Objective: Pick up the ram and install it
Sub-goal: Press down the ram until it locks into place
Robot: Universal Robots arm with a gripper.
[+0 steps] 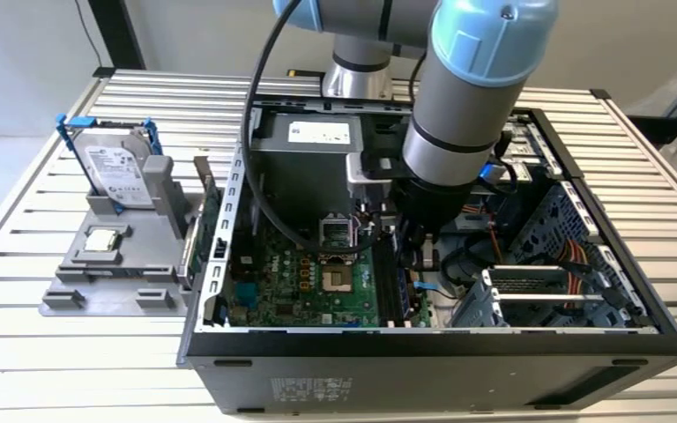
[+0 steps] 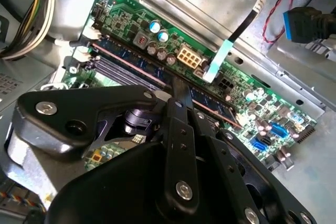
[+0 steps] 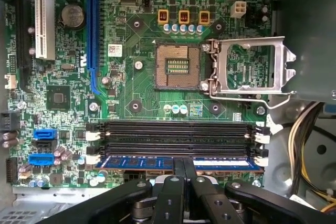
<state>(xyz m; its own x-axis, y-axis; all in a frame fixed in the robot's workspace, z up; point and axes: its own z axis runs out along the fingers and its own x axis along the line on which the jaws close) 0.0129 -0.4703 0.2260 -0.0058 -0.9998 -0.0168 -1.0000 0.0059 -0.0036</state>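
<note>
First wrist view: ram [image 3: 178, 162] lying in nearest memory slot; gripper [image 3: 183, 165] fingers pressed together atop its middle.

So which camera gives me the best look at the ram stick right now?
The first wrist view: the ram lies along a memory slot, seen from end to end, with the gripper over its middle. In the second wrist view the ram runs at a slant, partly behind the gripper. In the exterior view the gripper covers part of it.
</note>
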